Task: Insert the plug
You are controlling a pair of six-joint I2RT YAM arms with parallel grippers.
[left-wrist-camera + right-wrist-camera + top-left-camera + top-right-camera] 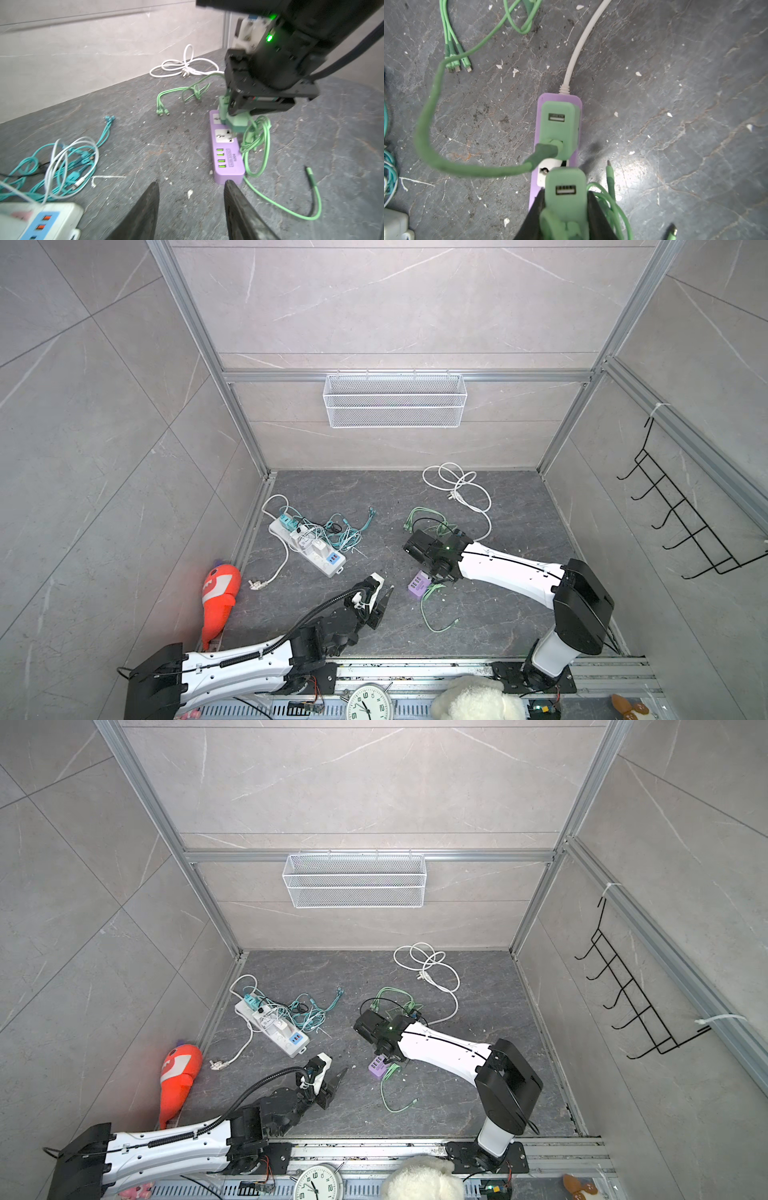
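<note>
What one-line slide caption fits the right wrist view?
Right gripper holds a green charger at the purple power strip's free socket, beside another charger already plugged in.

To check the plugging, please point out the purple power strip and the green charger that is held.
purple power strip [223, 135]: left wrist view, its free socket.
green charger [565, 180]: right wrist view, its top face.

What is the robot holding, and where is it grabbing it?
The right gripper pinches a green USB charger plug by its two sides, above the purple power strip. The left gripper is open and holds nothing.
</note>
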